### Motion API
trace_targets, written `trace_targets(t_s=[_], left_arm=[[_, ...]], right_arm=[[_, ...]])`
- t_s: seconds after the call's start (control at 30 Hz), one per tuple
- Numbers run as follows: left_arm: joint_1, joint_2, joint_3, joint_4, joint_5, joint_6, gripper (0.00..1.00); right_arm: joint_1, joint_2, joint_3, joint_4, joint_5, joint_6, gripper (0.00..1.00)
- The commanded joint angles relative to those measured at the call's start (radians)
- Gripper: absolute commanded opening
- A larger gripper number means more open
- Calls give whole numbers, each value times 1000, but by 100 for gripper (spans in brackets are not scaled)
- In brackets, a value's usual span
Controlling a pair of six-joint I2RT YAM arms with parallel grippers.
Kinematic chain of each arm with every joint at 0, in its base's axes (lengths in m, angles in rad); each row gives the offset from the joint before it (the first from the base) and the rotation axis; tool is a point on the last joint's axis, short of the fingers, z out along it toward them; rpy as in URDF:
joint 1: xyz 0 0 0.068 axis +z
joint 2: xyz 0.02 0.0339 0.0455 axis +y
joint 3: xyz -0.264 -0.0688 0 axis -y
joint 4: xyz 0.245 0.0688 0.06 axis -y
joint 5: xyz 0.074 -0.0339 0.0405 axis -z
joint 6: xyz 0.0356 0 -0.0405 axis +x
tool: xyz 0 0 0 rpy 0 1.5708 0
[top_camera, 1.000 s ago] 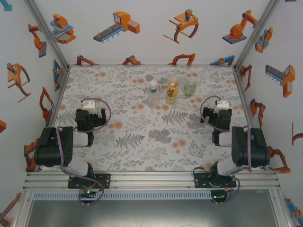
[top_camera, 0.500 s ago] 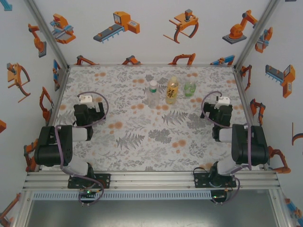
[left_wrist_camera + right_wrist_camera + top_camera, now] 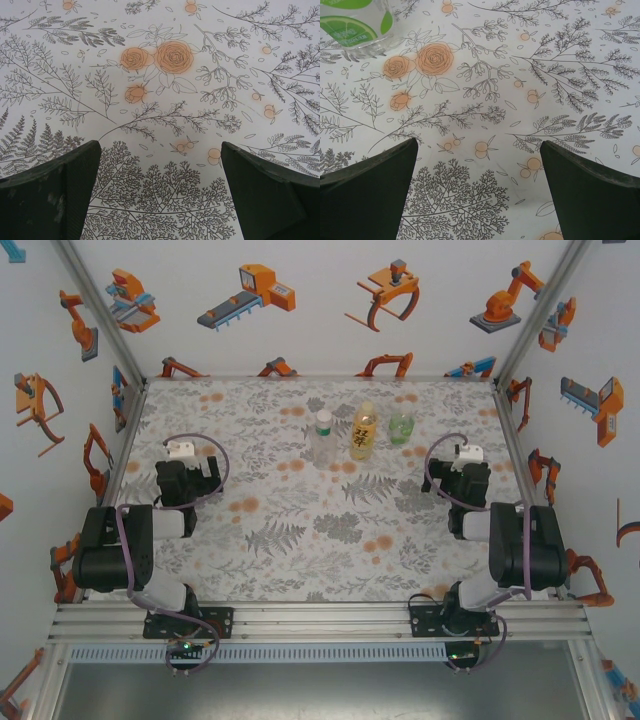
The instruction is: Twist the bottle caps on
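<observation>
Three bottles stand in a row at the back middle of the table. The clear bottle (image 3: 322, 443) carries a white cap (image 3: 323, 417). The amber bottle (image 3: 363, 437) carries a pale yellow cap (image 3: 366, 408). The short green bottle (image 3: 401, 428) has a light top; I cannot tell how tight the caps sit. My left gripper (image 3: 186, 468) (image 3: 160, 146) hangs open over bare cloth, far left of the bottles. Open too, my right gripper (image 3: 462, 468) (image 3: 479, 144) is right of them, with the green bottle's base and lime label (image 3: 355, 25) ahead to its left.
A floral tablecloth (image 3: 300, 530) covers the table. White walls with robot stickers close in the left, back and right sides. An aluminium rail (image 3: 320, 620) with both arm bases runs along the near edge.
Both wrists have shifted a little toward the back of the table, the left one also slightly leftward. The bottles have not moved and both grippers stay open.
</observation>
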Motion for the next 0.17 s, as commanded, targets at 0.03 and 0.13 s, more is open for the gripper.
trace_targets(t_s=[0.03,0.13], left_arm=[[3,-1,7,-4,-4,-14,97],[3,-2,7,-4,-4,-14,97]], right_arm=[[-2,0,14,6,-18,-5,99],[-2,0,14,6,-18,-5,99]])
